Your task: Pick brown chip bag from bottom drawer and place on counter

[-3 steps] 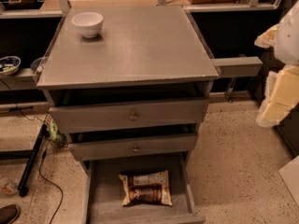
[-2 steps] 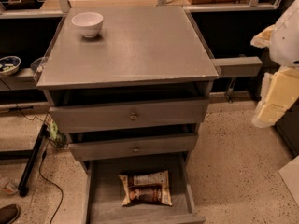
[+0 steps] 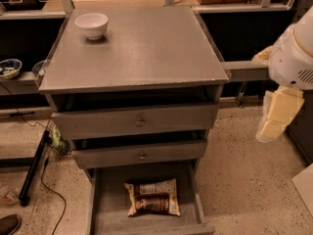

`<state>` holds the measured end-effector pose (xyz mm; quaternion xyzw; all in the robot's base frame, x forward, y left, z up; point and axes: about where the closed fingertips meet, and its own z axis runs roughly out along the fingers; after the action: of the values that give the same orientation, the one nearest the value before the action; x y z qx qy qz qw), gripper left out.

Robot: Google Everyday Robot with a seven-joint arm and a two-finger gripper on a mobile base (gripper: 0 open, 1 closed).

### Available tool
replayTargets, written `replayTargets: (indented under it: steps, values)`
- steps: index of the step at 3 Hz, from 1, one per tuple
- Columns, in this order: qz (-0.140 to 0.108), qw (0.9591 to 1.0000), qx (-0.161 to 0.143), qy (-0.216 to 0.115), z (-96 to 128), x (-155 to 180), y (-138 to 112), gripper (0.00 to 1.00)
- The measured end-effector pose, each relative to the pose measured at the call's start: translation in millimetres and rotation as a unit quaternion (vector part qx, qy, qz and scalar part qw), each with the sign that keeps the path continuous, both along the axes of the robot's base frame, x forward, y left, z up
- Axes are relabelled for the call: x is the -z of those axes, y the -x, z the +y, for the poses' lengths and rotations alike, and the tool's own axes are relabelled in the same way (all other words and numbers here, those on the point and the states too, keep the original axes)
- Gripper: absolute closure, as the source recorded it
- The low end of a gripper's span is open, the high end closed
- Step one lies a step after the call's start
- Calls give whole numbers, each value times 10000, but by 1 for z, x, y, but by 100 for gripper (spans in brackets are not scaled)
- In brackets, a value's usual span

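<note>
The brown chip bag [image 3: 152, 197] lies flat on the floor of the open bottom drawer [image 3: 105, 214], cream-tan with a dark brown band, near the drawer's middle. The counter [image 3: 146, 48] is the grey cabinet top above it. My gripper [image 3: 277, 114] hangs at the right edge of the view under the white arm [image 3: 293, 53], to the right of the cabinet at about the height of the upper drawers. It is well apart from the bag and holds nothing that I can see.
A white bowl [image 3: 91, 25] stands on the counter's back left corner. The two upper drawers [image 3: 139, 122] with small knobs are slightly pulled out above the bottom drawer. A grey shelf [image 3: 244, 70] juts right of the cabinet. Cables and a black stand leg [image 3: 34, 168] lie on the left floor.
The arm and gripper have moved a little left and down, closer to the cabinet's right side. The bag, the drawers and the bowl have not moved.
</note>
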<state>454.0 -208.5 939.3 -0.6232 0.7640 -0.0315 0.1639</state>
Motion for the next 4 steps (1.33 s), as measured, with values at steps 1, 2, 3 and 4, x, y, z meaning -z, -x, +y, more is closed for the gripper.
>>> replayTargets:
  steps: [1,2,3,4]
  values:
    - [133,9998,-77,-111,0,19,-5,0]
    - [410,9988,-189,-214,2,42,-10,0]
    - [454,9985,-237,-212,4,46,-8,0]
    - [543,9977,-359,-202,9,53,-5,0]
